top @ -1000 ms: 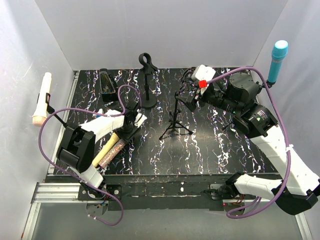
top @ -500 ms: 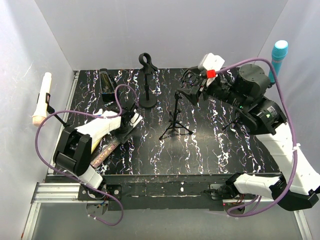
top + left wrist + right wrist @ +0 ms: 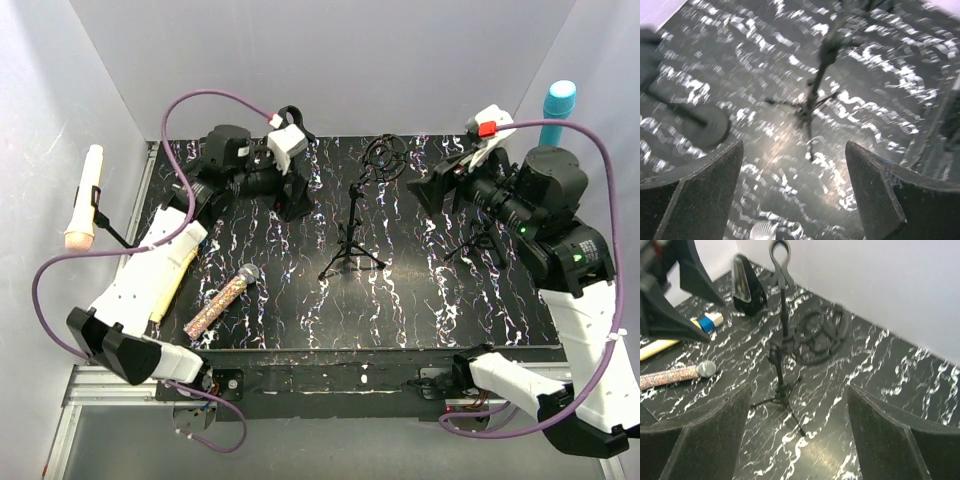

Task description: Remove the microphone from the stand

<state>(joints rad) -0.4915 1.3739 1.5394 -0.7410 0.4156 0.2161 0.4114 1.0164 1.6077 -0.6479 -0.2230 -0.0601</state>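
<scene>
Top view: the microphone (image 3: 222,300) lies flat on the table (image 3: 420,310), well apart from the tripod stand (image 3: 352,235), so I judge the removal done. My left pincer (image 3: 292,185) hovers just beside the clip stand (image 3: 291,118); my right pincer (image 3: 438,188) hangs to the right of the tripod stand, apart from it. Hazard: a sideways sweep of the left pincer can tip the clip stand, and the purple cable (image 3: 215,97) looping above it can snag the clip. The microphone body is round, so any nudge can roll it. Against the earlier top pictures, the left pincer has left the microphone and risen high above the table, and the right pincer has drawn back from the ring at the tripod stand's top. Left wrist view: my left pincer (image 3: 792,165) is released, jaws wide and empty. The picture is blurred, and the tripod stand (image 3: 812,97) lies ahead. Right wrist view: my right pincer (image 3: 795,410) is released and empty. The tripod stand (image 3: 779,371) is upright and the microphone (image 3: 677,375) lies to its left.
</scene>
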